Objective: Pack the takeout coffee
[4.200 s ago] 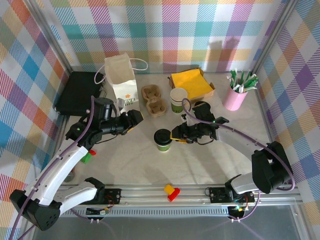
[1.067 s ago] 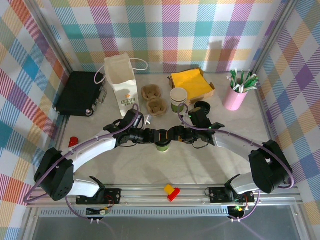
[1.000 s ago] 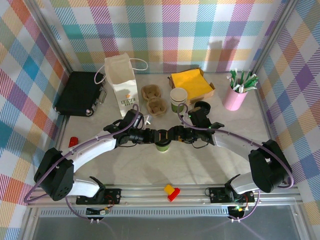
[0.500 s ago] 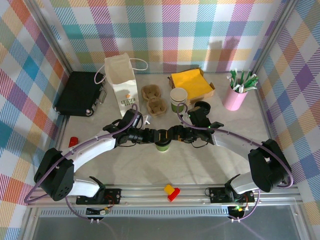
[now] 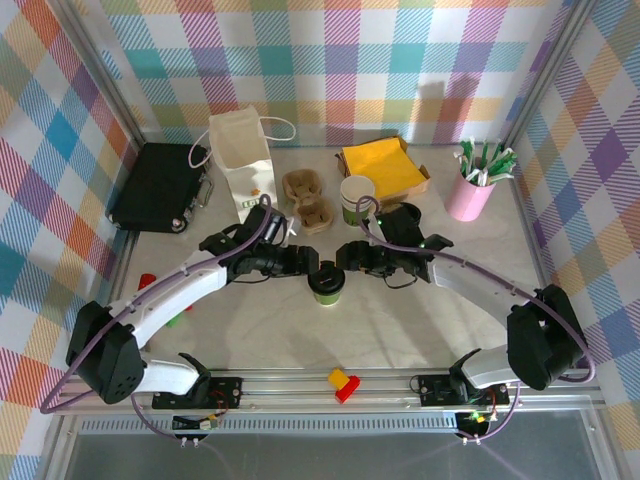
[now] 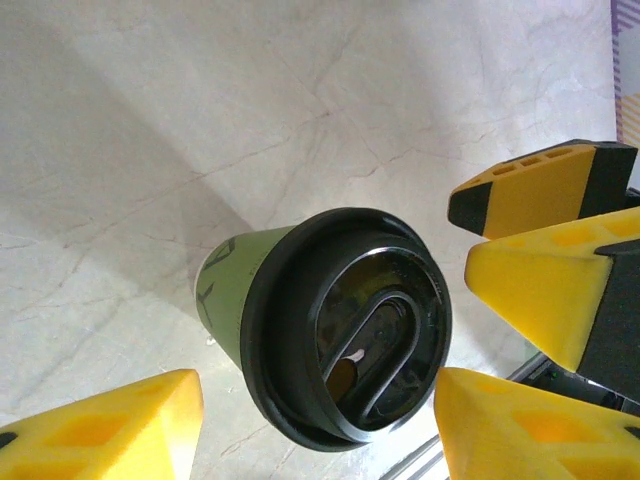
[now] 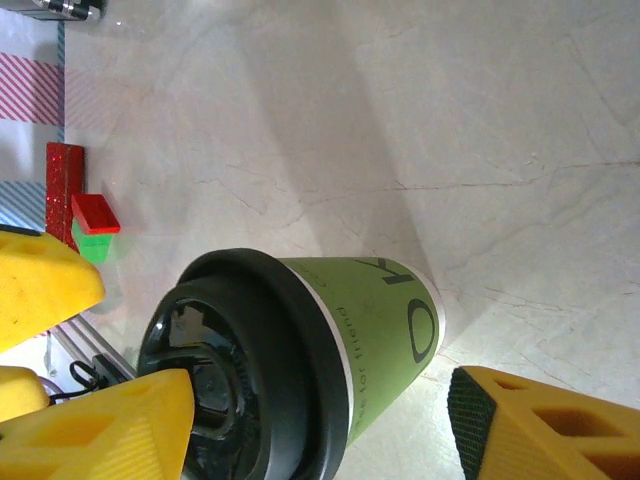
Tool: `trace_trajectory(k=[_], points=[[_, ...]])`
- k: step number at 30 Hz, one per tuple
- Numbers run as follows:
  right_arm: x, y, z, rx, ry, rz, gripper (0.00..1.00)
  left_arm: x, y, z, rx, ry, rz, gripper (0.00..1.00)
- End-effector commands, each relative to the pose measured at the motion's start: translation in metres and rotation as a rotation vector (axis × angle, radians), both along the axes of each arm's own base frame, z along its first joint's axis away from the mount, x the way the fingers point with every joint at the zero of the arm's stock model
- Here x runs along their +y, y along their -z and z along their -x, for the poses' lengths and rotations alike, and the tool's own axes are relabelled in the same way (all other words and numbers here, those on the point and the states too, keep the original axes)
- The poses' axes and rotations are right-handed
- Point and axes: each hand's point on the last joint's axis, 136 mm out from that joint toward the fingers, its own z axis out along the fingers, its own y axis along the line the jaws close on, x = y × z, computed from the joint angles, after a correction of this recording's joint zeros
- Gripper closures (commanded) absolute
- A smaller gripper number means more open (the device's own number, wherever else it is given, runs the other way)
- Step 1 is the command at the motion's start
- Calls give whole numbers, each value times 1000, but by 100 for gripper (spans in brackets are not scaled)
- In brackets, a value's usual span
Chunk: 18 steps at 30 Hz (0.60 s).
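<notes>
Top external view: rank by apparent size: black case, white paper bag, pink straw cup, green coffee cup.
1. black case
2. white paper bag, close to the case, partly behind the left arm
3. pink straw cup
4. green coffee cup, about equal to 3 without the straws

White arms (image 5: 170,300) with black joints (yellow fingertips (image 6: 110,430)).

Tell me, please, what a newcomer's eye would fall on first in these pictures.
The takeout coffee, a green cup with a black lid, stands upright in the middle of the pale table. The left hand and the right hand sit close on either side of it, jaws open. Behind them, the tall white paper bag stands open at the back left.
</notes>
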Motion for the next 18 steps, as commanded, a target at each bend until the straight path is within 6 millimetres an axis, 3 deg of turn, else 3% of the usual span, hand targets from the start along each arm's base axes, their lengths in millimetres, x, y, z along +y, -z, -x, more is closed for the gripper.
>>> trace_trajectory(k=[1,9,16,18], points=[[-1,-27,4,-45,-6,26,30,13,-23,1,-53,-35,-32,38],[-5,-58,20,-102,23,160,28,71,-59,-5,-219,-226,-165,35],[11,-60,34,-152,-23,265,25,133,-86,3,-383,-431,-215,23],[16,-57,36,-161,-45,304,18,143,-91,6,-412,-464,-216,21]])
